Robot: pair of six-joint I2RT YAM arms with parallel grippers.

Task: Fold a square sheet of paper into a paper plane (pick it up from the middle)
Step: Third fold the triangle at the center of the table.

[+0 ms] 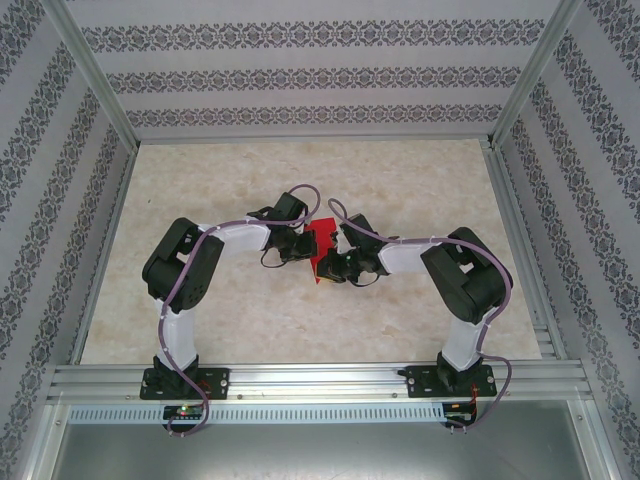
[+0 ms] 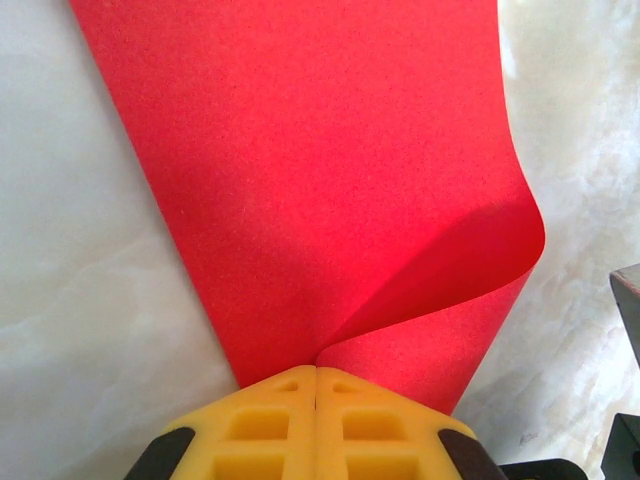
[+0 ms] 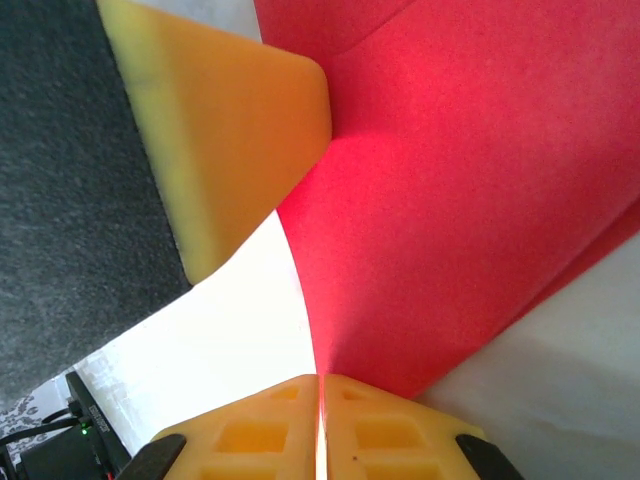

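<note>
1 grip pinches the curled red sheet of paper (image 2: pixel 320 170): left end effector (image 2: pixel 316 370).

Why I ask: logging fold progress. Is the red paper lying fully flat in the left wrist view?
No, the paper curls over in a rounded bend above the shut left gripper.

Top camera high behind the arms (image 1: pixel 180 330), looking down over the whole tabletop (image 1: pixel 420 180); left wrist camera peers past the left pincer (image 2: pixel 316 372), very close; right wrist likewise past the right pincer (image 3: pixel 320 378); all three share the paper (image 1: pixel 322 245).
</note>
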